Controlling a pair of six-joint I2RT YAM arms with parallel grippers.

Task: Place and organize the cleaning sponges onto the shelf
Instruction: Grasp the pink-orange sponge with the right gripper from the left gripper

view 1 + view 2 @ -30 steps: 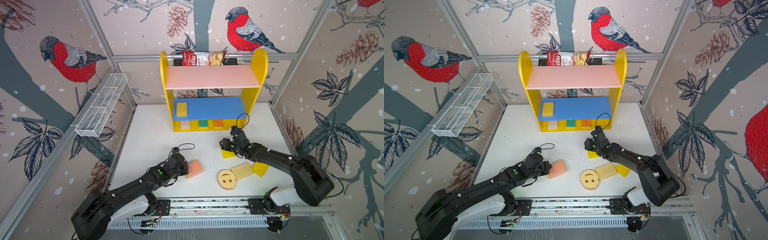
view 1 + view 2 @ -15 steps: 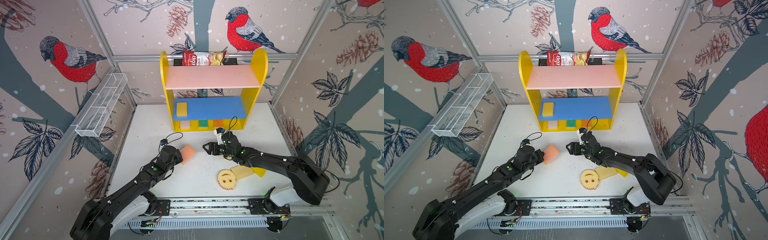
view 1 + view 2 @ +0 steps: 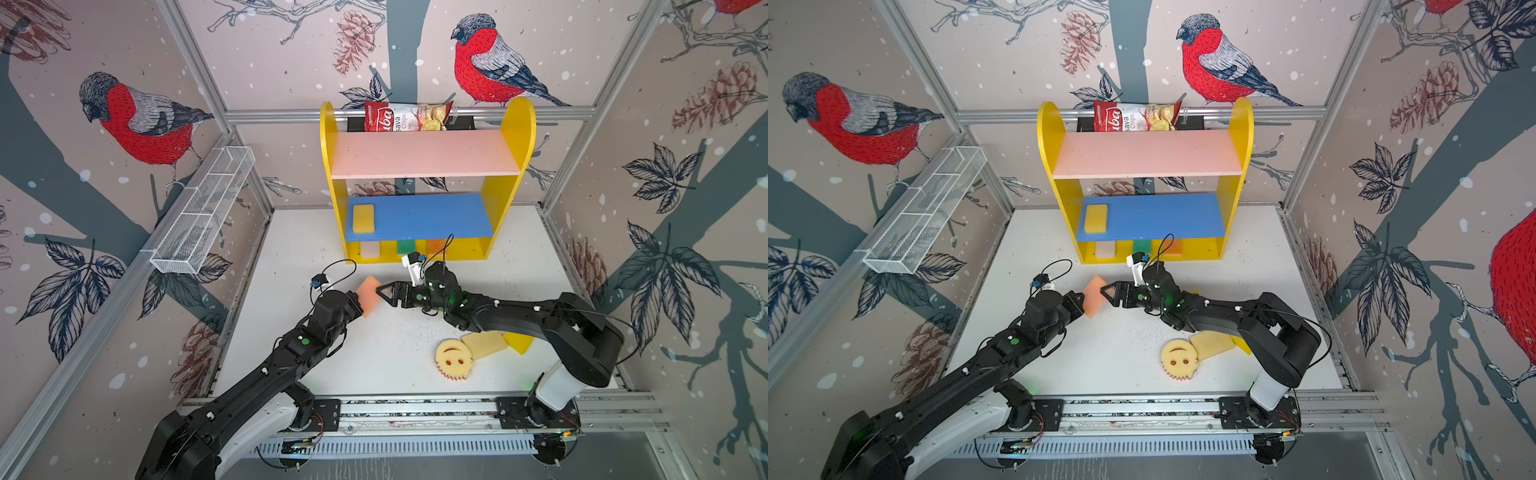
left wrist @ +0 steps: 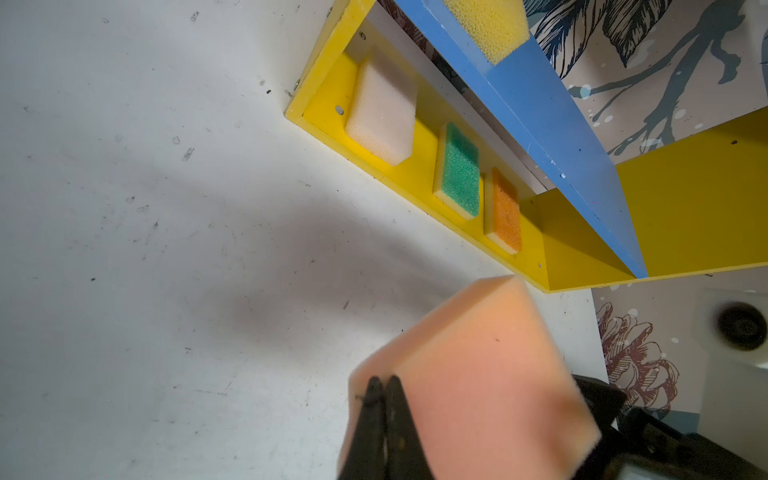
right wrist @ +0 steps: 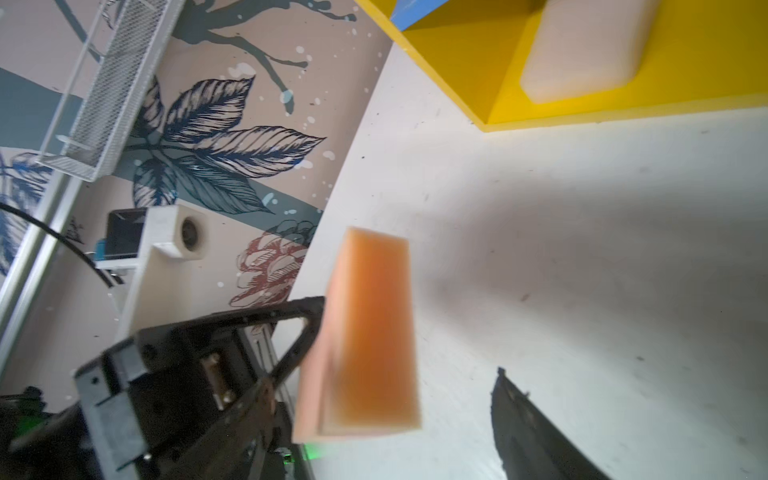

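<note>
My left gripper is shut on one edge of a peach sponge, which hangs tilted above the table in front of the shelf. The left wrist view shows the jaws pinched tight on the sponge. My right gripper points left at it, open, with one fingertip beside the sponge and apart from it. A yellow sponge lies on the blue board. Cream, green and orange sponges sit on the base. The smiley sponge and a cream block lie on the table.
A yellow sponge lies partly under my right arm. A chips bag rests behind the shelf top. A white wire rack hangs on the left wall. Both arms meet close together in front of the shelf base.
My left gripper has lifted the peach sponge off the table and carried it toward the shelf. My right gripper has swung left from the yellow sponge and opened wider.
</note>
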